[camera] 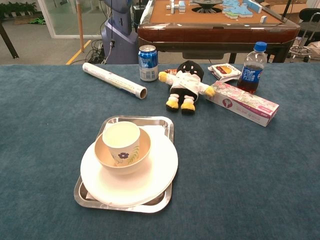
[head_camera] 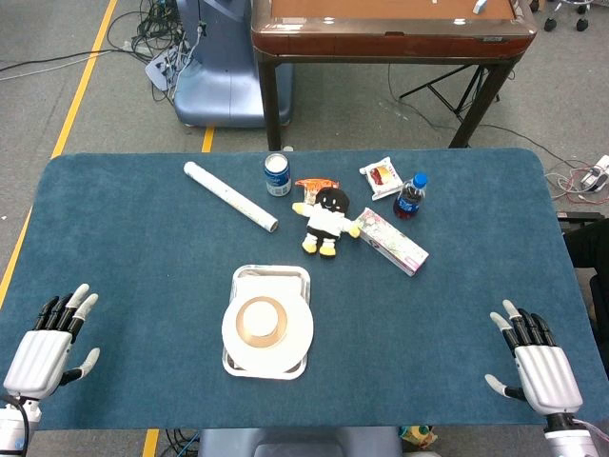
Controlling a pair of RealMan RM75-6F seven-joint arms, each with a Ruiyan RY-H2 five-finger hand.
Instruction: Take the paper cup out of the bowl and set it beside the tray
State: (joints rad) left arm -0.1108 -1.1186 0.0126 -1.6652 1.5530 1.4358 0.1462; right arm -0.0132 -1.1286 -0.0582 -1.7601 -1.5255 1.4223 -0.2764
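Sitting upright inside the bowl [camera: 123,156], the paper cup [camera: 121,141] is showing a small flower print on its side in the chest view. The bowl is resting on a white plate [camera: 150,180], and the plate is lying on a metal tray [camera: 167,125] near the front middle of the blue table [camera: 50,125]. From the head view the cup and bowl are reading only as concentric rings, so the cup's wall and print are showing in the chest view alone.

Both hands are appearing only in the head view. The left hand [head_camera: 49,347] is hovering over the near left corner of the table with its fingers spread apart and holding nothing. The right hand [head_camera: 538,360] is hovering over the near right corner, likewise spread wide and empty. Both are staying well apart from the tray.

Along the far side of the table, a rolled tube [camera: 114,80] is lying at an angle, a blue can [camera: 148,63] is standing beside it, a plush toy [camera: 186,84] is lying on its back, a long printed box [camera: 242,102] is lying just beside the toy, a snack packet [camera: 226,71] is sitting behind it, and a blue-capped bottle [camera: 251,67] is standing upright.
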